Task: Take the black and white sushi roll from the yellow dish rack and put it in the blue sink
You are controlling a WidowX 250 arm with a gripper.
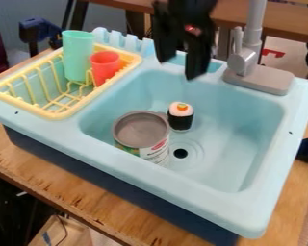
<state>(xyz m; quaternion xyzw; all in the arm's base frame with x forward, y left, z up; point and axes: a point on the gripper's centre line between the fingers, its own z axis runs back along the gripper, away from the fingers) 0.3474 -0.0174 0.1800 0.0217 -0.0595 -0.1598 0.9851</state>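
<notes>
The black gripper [178, 68] hangs over the back edge of the light blue sink [214, 185], its fingers apart with nothing between them. Below it, on the sink's floor, stands a small sushi-like toy [181, 117], black at the bottom and white on top with an orange spot. Just left of the toy and nearer the camera is an upright can [142, 130] with a grey top and a printed label. The drain hole [180, 153] lies to the can's right.
A yellow dish rack [65, 113] sits at the sink's left, holding a tall mint cup [77, 55] and a red cup [106, 66]. The grey faucet [245, 60] rises at the back right. A blue clamp [41, 29] is behind the rack.
</notes>
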